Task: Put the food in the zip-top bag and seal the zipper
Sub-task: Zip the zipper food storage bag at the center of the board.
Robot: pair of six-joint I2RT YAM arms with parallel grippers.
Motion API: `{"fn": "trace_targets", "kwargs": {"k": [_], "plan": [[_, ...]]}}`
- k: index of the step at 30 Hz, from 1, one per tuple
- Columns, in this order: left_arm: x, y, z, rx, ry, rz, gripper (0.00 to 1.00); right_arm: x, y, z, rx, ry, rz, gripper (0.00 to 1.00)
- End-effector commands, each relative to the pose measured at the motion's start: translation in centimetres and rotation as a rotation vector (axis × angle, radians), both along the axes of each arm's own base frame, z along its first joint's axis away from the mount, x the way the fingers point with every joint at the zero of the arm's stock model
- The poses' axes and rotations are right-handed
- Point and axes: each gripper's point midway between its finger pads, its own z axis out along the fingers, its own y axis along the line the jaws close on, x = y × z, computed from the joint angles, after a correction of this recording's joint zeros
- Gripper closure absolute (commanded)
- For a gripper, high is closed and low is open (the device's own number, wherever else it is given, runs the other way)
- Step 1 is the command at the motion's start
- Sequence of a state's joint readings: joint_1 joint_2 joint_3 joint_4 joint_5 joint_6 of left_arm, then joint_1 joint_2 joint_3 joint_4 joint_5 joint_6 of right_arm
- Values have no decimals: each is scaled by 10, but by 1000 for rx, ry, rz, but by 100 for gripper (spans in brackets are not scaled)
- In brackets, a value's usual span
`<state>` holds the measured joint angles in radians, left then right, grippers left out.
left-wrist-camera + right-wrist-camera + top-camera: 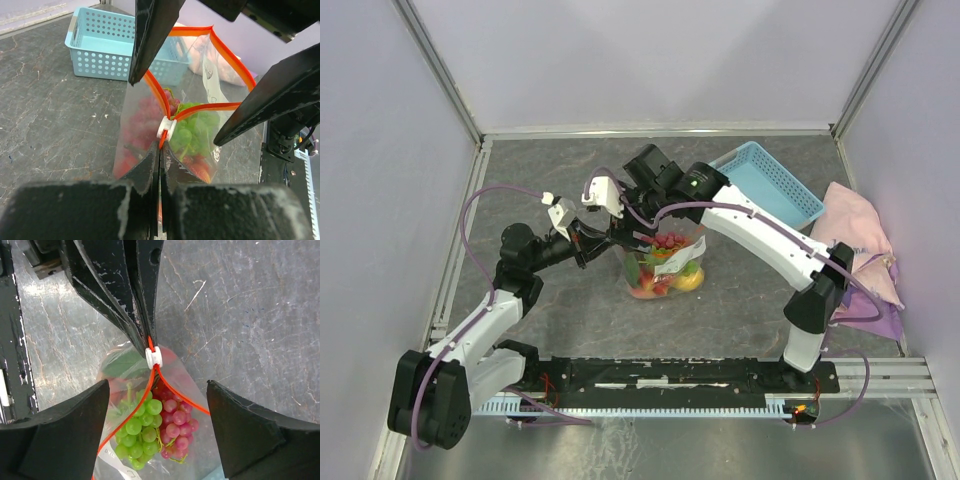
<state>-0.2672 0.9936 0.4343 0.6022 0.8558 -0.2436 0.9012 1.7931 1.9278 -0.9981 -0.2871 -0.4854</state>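
Left hand [160, 156] pinches zipper [232, 56] of upright zip-top bag [137, 125].

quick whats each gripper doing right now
left gripper: closed, pinching the zipper end of the zip-top bag
right gripper: open, straddling the bag mouth, holding nothing

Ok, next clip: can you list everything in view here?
zip-top bag: one, clear, standing at centre, mouth open
zipper: one, orange-red, along the bag mouth
slider: one, white, at the zipper's pinched end
food: several pieces, green and red grapes on top, yellow and red below, inside the bag
basket: one, light blue, far right
cloth: one, pink, right edge
left gripper: shut on the zipper beside the slider
right gripper: open, fingers either side of the bag mouth
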Motion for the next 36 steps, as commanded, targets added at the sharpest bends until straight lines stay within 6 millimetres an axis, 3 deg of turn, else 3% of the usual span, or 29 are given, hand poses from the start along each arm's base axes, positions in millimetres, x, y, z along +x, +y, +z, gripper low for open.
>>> {"fn": "trace_targets", "kwargs": {"k": [1, 8, 14, 19, 28, 36], "plan": [[1, 1, 16, 10, -105, 7, 97, 7, 5, 1, -13, -36, 38, 18], [1, 1, 16, 10, -110, 10, 97, 11, -5, -11, -43, -12, 20, 49], [1, 1, 15, 12, -111, 10, 97, 10, -16, -3, -44, -11, 2, 79], [0, 1, 16, 5, -112, 6, 97, 0, -17, 3, -22, 22, 10, 97], [3, -2, 12, 5, -111, 8, 60, -13, -9, 16, 53, 55, 34, 98], [-3, -16, 8, 3, -89, -79, 55, -15, -5, 13, 67, 70, 35, 98]]}}
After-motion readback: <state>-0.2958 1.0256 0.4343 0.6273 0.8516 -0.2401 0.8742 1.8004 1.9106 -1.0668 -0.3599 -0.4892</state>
